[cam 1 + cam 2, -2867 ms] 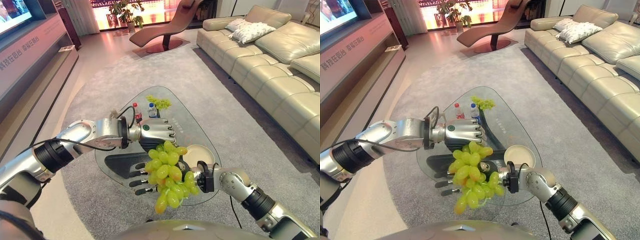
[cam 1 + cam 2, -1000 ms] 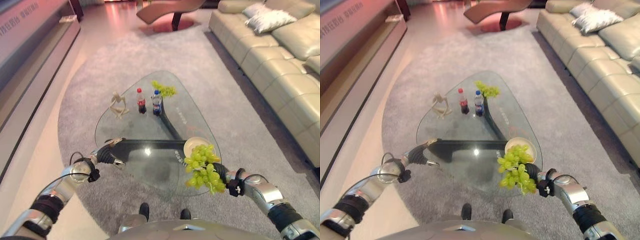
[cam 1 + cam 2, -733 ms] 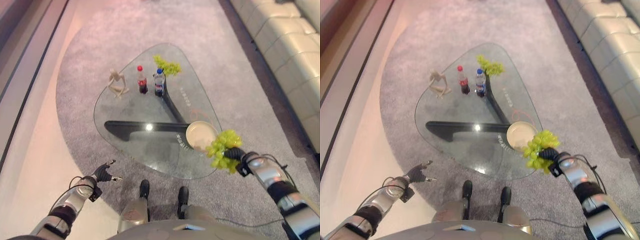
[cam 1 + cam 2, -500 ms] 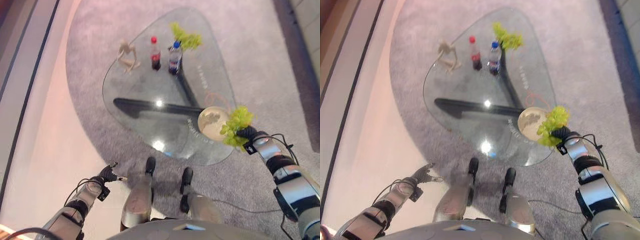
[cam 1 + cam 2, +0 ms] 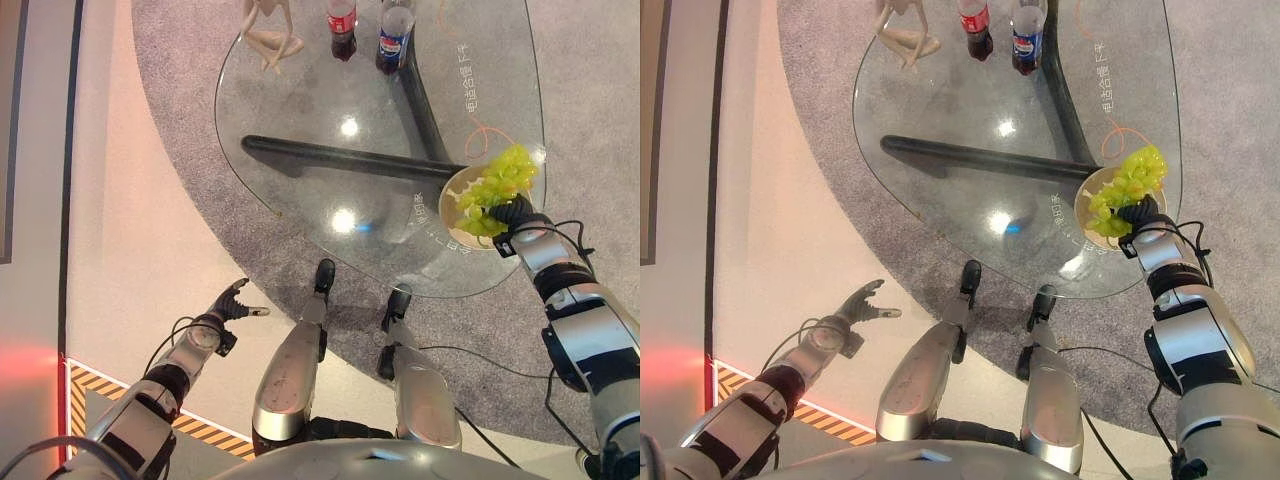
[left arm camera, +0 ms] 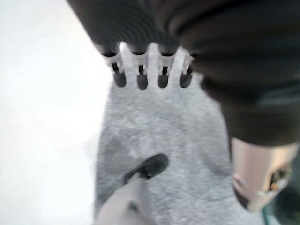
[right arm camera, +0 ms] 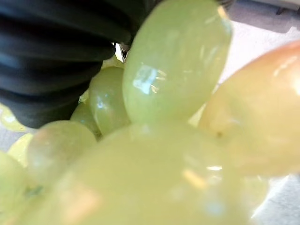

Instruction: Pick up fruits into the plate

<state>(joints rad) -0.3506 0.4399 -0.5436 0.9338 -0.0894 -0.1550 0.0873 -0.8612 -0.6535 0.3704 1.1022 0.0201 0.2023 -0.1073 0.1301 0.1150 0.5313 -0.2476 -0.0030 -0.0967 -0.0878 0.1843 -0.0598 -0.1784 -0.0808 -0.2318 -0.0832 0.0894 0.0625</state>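
A bunch of green grapes (image 5: 497, 188) hangs over the cream plate (image 5: 449, 207) at the right near edge of the glass table (image 5: 330, 100). My right hand (image 5: 517, 213) is at the bunch's near side, shut on it, its fingers mostly covered by the fruit. In the right wrist view the grapes (image 7: 178, 93) press close against the dark cover. My left hand (image 5: 228, 305) hangs low over the pale floor, off the table's near left edge. Its fingers (image 6: 140, 75) are straight and hold nothing.
A red-capped cola bottle (image 5: 342, 15), a blue-labelled bottle (image 5: 394, 20) and a pale figurine (image 5: 268, 30) stand at the table's far side. The dark table base (image 5: 340, 158) shows through the glass. Grey carpet (image 5: 180, 150) lies under the table; striped tape (image 5: 150, 405) marks the floor.
The view has tipped steeply downward. My right hand has carried the grapes from beside the plate to over it. The left hand has come down toward the floor.
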